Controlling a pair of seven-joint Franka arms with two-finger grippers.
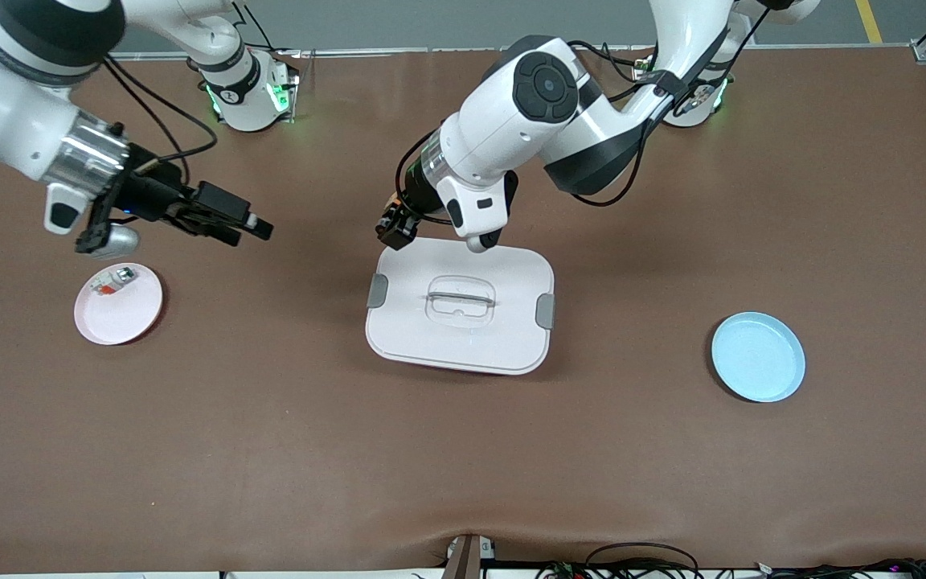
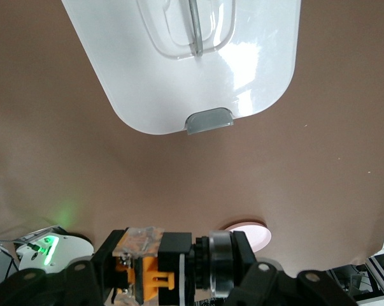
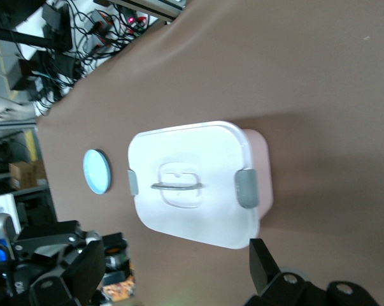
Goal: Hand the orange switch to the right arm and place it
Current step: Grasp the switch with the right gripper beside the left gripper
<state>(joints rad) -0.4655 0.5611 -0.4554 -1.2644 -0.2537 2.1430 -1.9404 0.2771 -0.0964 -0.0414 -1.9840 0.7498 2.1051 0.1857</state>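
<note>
My left gripper [image 1: 395,228] is shut on the orange switch [image 1: 391,214] and holds it in the air high above the edge of the white lidded box [image 1: 460,310] that faces the robots. In the left wrist view the switch [image 2: 172,268] lies crosswise between the fingers, with its orange and black body and a silver ring. My right gripper [image 1: 247,227] is open and empty, in the air over the bare table between the pink plate [image 1: 129,314] and the box. Its fingers [image 3: 265,268] stand wide apart in the right wrist view, where the left gripper with the switch [image 3: 117,288] also shows.
The pink plate holds a whitish-silver small part [image 1: 113,280] near the right arm's end. An empty light blue plate [image 1: 758,356] lies toward the left arm's end. The box has grey side clips [image 1: 545,311] and a lid handle.
</note>
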